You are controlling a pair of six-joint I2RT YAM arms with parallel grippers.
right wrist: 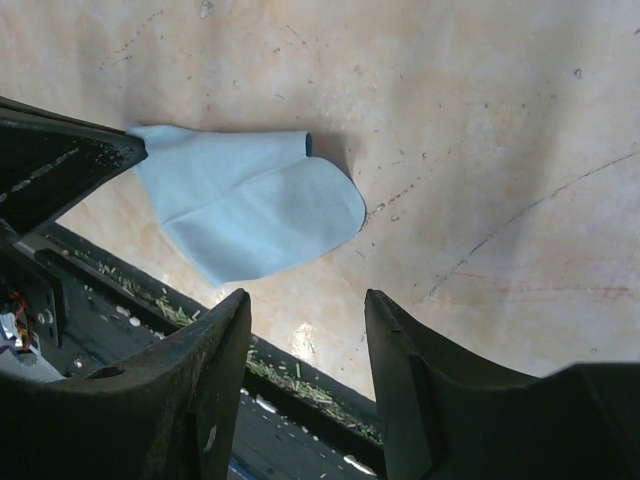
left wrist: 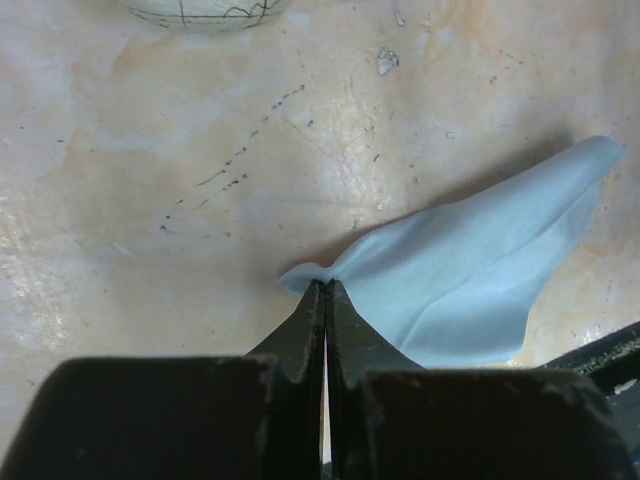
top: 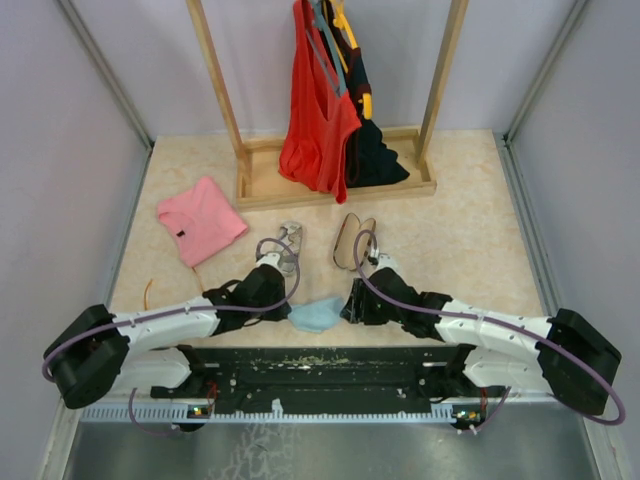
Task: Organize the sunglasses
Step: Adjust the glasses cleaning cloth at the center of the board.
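A light blue cloth (top: 318, 314) lies bunched on the table's near edge between my two arms. My left gripper (left wrist: 326, 290) is shut on one corner of the cloth (left wrist: 470, 280), which fans out to the right of the fingertips. My right gripper (right wrist: 307, 297) stands open just right of the cloth (right wrist: 250, 210), with only bare table between its fingers. The left gripper (top: 290, 310) and right gripper (top: 347, 308) face each other across the cloth. A beige two-part object with dark edges lies on the table beyond the right gripper.
A pale checked object (top: 290, 245) lies beyond the left gripper. A folded pink garment (top: 200, 220) sits at the left. A wooden rack (top: 340, 187) with a red top (top: 318, 110) and dark clothes stands at the back. The black base rail (top: 320, 365) runs along the near edge.
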